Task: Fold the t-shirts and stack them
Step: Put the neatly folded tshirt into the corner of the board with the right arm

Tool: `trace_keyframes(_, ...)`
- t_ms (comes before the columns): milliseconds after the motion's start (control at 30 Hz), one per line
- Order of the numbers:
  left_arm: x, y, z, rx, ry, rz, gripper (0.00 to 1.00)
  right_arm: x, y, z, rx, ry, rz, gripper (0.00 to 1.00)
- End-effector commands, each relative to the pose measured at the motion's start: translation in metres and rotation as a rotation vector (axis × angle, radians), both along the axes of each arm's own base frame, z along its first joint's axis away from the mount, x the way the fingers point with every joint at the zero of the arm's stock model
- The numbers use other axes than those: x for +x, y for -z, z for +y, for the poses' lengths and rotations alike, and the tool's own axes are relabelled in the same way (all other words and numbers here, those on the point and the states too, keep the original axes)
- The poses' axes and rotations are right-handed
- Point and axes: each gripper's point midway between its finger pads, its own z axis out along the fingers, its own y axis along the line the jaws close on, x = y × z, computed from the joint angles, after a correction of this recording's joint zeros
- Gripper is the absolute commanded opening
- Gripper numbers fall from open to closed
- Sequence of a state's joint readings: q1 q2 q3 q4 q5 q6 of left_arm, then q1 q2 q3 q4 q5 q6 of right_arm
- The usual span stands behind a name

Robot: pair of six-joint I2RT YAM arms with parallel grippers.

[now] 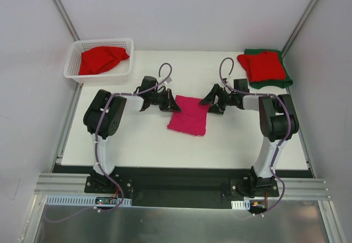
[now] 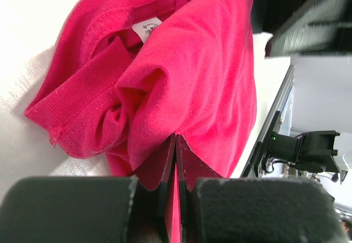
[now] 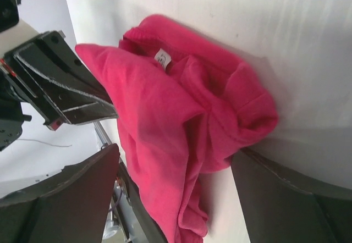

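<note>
Clamping the left gripper (image 1: 173, 105) fully shut on the 10 o'clock corner of the magenta t-shirt (image 1: 188, 117), holding the right gripper (image 1: 209, 103) wide open astride its 2 o'clock corner with nothing gripped, risking a one-sided pull bunching the loosely folded cloth lying mid-way across the table (image 1: 247, 138), stretching both forearms low and inward.
</note>
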State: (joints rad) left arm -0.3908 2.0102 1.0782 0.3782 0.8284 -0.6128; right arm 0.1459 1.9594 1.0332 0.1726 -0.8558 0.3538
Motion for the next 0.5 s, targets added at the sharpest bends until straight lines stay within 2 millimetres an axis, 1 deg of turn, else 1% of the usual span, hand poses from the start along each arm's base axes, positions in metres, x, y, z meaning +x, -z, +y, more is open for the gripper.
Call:
trace_keyframes(0,0.012,-0.026,0.000,-0.022,0.005,-0.087,0.00,-0.035,0.039,-0.004,-0.099,-0.026,0.101,0.85)
trace_keyframes(200,0.014,-0.028,0.001,-0.023,0.001,-0.094,0.00,-0.038,0.045,0.008,-0.091,-0.056,0.108,0.85)
trace_keyframes(333,0.013,-0.027,0.001,-0.021,0.000,-0.095,0.00,-0.038,0.044,0.018,-0.073,-0.067,0.110,0.85)
trace_keyframes(400,0.012,-0.026,0.001,-0.020,0.002,-0.090,0.00,-0.039,0.045,0.019,-0.091,-0.059,0.104,0.85)
trace_keyframes(467,0.012,-0.026,0.002,-0.019,-0.001,-0.089,0.00,-0.036,0.037,0.018,-0.097,-0.048,0.085,0.85)
